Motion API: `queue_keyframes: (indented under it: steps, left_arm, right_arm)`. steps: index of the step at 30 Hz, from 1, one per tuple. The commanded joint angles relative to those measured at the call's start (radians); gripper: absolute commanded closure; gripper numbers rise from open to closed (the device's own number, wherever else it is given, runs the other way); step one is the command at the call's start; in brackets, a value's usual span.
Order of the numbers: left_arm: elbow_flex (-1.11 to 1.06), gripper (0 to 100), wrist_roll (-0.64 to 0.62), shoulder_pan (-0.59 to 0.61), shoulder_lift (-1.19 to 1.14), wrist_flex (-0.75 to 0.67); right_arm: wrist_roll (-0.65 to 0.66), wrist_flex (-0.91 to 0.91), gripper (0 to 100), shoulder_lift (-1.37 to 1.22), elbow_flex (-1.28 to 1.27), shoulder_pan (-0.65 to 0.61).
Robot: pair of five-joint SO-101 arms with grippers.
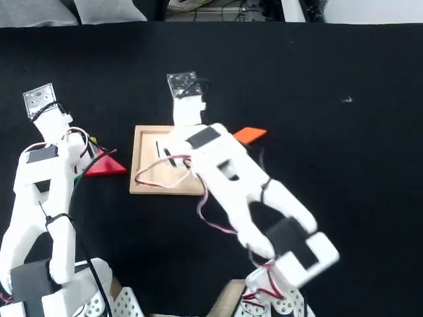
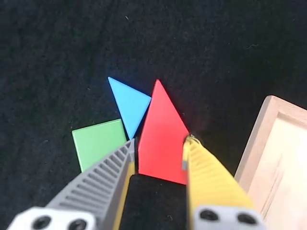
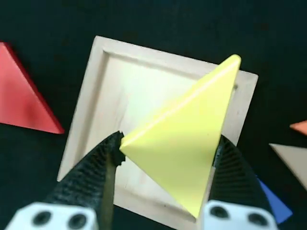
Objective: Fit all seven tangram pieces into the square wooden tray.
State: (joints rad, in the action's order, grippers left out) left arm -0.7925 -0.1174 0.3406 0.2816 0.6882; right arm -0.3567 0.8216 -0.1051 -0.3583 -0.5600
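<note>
Left arm (image 1: 46,185): I see it bent up from its base and folded forward, with the wrist low on the side of the tray (image 1: 137,173) nearest that arm. The left gripper (image 2: 160,141) points down at the table. Its fingers are spread, one on each side of the red triangle's (image 2: 160,129) wide end. I cannot tell whether they touch its edges. The red triangle lies flat just beside the tray. Its point faces away from the gripper.

A blue triangle (image 2: 128,103) lies against the red triangle's edge on the side away from the tray. A green square (image 2: 98,143) lies just beyond that, farther from the tray.

Right arm (image 1: 231,178): I see it stretched out from its base on a slant, with the wrist over the tray. The right gripper (image 3: 169,141) looks down into the tray and pinches a yellow triangle (image 3: 184,148) between its two fingers. The triangle is tilted and held above the tray floor, and one corner reaches over the rim.

An orange piece (image 1: 250,135) lies off the tray's far corner on the right arm's side. In the right wrist view, a grey piece (image 3: 290,155) and a dark blue piece (image 3: 274,205) lie near it, apart from the tray.
</note>
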Motion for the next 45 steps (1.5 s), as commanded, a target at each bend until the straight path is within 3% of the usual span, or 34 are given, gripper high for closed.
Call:
queue_keyframes:
  steps: [1, 6, 14, 27, 34, 45]
  left_arm:
    - [0.013, 83, -0.012, 0.007, 0.012, -0.017]
    - [0.012, 83, -0.012, 0.007, 0.012, -0.017]
    - [0.012, 83, -0.012, 0.007, 0.012, -0.017]
    - [0.013, 83, -0.012, 0.007, 0.012, -0.017]
    - [0.013, 83, -0.012, 0.007, 0.012, -0.017]
    - [0.013, 83, -0.012, 0.007, 0.012, -0.017]
  right_arm:
    - [-0.009, 0.091, 81.8, -0.05, 0.154, -0.017]
    - [-0.014, 0.127, 81.8, -0.137, 0.217, -0.012]
    - [-0.195, 0.129, 81.5, -0.166, 0.216, -0.012]
    - [-0.19, 0.158, 81.3, -0.168, 0.223, -0.015]
    - [-0.19, 0.17, 69.2, -0.168, 0.223, -0.017]
    - [-0.189, 0.172, 68.8, -0.162, 0.223, -0.017]
